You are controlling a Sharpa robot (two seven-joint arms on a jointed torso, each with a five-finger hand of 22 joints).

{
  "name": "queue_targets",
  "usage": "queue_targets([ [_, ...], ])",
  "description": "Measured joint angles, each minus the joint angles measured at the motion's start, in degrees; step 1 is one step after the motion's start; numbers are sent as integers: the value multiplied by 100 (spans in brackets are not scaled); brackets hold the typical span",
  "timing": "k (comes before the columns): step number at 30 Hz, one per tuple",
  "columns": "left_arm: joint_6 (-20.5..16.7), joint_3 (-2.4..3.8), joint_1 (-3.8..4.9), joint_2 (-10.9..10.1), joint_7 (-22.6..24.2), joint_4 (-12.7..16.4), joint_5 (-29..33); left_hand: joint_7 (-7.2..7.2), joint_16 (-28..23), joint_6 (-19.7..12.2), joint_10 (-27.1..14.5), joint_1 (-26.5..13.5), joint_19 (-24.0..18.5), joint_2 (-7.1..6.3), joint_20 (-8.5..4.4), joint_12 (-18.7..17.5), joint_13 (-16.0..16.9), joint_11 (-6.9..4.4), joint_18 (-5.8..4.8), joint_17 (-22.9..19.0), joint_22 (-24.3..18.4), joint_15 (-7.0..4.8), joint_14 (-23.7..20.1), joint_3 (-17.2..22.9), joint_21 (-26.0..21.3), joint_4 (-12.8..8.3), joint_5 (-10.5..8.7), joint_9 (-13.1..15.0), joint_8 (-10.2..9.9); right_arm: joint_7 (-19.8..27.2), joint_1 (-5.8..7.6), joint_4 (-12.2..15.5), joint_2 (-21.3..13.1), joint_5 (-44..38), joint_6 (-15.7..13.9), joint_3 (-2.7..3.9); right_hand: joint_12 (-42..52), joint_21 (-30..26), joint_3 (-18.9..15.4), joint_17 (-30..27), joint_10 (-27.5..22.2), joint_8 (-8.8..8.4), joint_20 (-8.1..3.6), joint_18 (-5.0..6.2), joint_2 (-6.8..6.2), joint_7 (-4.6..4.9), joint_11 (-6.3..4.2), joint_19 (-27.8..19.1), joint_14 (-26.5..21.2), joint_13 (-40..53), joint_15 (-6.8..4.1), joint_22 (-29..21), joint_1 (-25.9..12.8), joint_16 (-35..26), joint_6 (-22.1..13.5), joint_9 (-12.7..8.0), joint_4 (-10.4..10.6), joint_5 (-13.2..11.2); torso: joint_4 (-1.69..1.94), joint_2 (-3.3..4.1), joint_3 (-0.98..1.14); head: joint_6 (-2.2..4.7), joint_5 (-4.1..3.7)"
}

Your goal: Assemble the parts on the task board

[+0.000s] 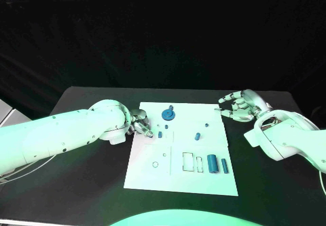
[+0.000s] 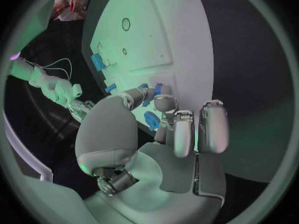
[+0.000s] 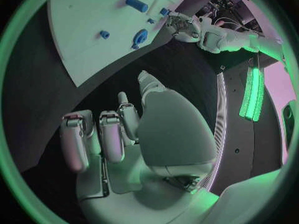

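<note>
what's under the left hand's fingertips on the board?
The left hand reaches over the task board edge; a small blue part stands just beyond the fingertips. Anything beneath them is covered.

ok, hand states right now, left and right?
Left robot hand: fingertips at the white task board beside a small blue part; whether it holds anything cannot be told.
Right robot hand: open, holding nothing, off the board.

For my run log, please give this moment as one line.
left hand: fingers at small blue part on white task board | right hand: open, off the board
</note>
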Motion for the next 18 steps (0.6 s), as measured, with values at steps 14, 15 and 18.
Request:
queue_targets([
  [14, -6, 2, 0, 8, -21, -3, 35, 3, 0, 17, 18, 0, -1, 0, 0, -33, -77, 2, 0, 0, 21, -20, -21, 0, 0, 0, 21, 11, 0, 0, 0, 9, -10, 0, 0, 0, 0, 0, 0, -1, 0, 0, 0, 0, 0, 0, 0, 0, 0, 0, 0, 4, 0, 0, 0, 0, 0, 0, -1, 3, 7, 1, -6],
  [15, -9, 2, 0, 8, -22, -6, 53, 3, 0, 17, 18, 0, -1, 1, 0, -50, -86, 2, 1, 0, 21, -20, -21, 0, 0, 0, 21, 12, 0, 0, 0, 9, -10, 0, 0, 0, 0, 0, 0, -1, 0, 0, 0, 0, 0, 0, 0, 0, 0, 0, 0, 4, 0, 0, 0, 0, 0, 0, -1, 3, 7, 1, -7],
  [18, -20, 0, 0, 8, -25, -17, 129, 2, 0, 16, 18, -30, 0, 30, 0, -56, -108, 3, 0, 0, 20, -19, -21, 0, -1, 0, 21, 14, 1, 0, 0, 12, -14, 0, 0, 0, 0, 0, 0, -1, 0, 0, 0, 0, 0, 0, 0, 0, 0, -1, 0, 4, 0, 0, 0, 0, 0, 0, -1, 3, 7, -3, -8],
])
